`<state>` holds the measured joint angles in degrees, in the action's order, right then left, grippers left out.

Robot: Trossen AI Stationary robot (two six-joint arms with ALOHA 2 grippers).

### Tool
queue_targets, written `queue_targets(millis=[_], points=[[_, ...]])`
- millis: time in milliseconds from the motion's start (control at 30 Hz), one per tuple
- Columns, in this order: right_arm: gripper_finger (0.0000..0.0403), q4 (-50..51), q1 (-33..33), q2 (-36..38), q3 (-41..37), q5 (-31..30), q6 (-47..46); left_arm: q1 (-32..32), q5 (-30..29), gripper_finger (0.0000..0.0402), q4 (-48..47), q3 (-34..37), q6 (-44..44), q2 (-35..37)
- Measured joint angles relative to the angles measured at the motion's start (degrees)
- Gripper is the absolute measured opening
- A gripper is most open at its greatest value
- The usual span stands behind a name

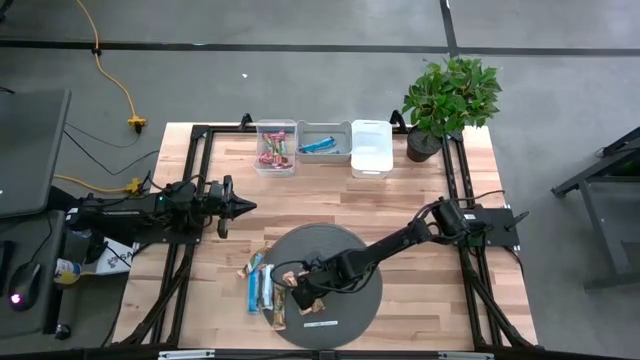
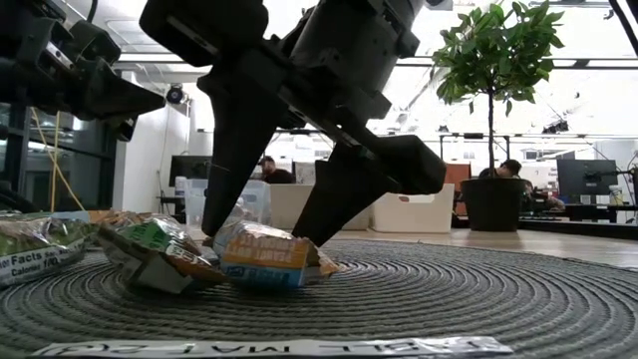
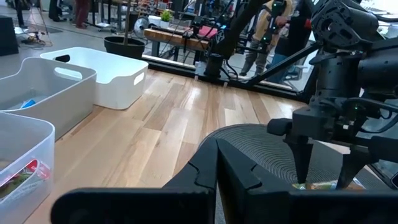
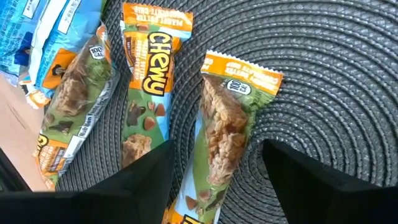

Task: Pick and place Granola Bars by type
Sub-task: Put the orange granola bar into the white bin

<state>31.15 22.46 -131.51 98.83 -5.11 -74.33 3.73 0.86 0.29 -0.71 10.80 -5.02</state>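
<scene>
Several granola bars lie at the left edge of a round dark mat. The right wrist view shows three brown-orange-green bars side by side, with blue ones beyond them. My right gripper is open and slants down over the mat. Its two fingers stand on either side of one brown-orange-green bar, which lies flat on the mat; I see no touch. My left gripper waits shut, level above the table's left part.
Three bins stand at the far edge: a clear one with red-pink bars, one with a blue bar, and a white one. A potted plant stands at the far right corner. A white label strip lies on the mat's near edge.
</scene>
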Motion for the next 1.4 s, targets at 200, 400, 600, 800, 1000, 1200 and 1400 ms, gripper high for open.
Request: queue_targets(millis=[200, 400, 600, 800, 1000, 1200, 1400], points=[[0.0229, 1.07, -0.07, -0.32, -0.06, -0.53, -0.12, 0.0, 0.0, 0.0, 0.01, 0.0, 0.0, 0.0], [0.0188, 1.76, -0.1, -0.38, -0.14, 0.12, -0.17, 0.0, -0.01, 0.0, 0.0, 0.0, -0.01, 0.0], [0.0144, 1.69, -0.14, -0.38, -0.2, 0.94, -0.28, 0.0, -0.02, 0.0, 0.01, 0.0, -0.01, 0.0], [0.0109, 0.46, -0.12, -0.41, -0.26, 1.22, -0.65, 0.0, -0.02, 0.0, 0.01, 0.0, -0.01, 0.0], [0.0074, -0.04, -0.32, 0.49, -0.39, 1.1, -0.48, 0.0, -0.02, 0.0, 0.01, 0.0, -0.02, 0.0], [0.0049, -0.22, -1.17, 2.14, -0.66, -0.26, 1.31, 0.0, -0.02, 0.0, 0.03, 0.0, -0.01, 0.02], [0.004, -3.43, -2.57, 4.14, -0.55, -0.38, 4.86, 0.0, -0.04, 0.0, 0.01, 0.0, 0.0, 0.02]])
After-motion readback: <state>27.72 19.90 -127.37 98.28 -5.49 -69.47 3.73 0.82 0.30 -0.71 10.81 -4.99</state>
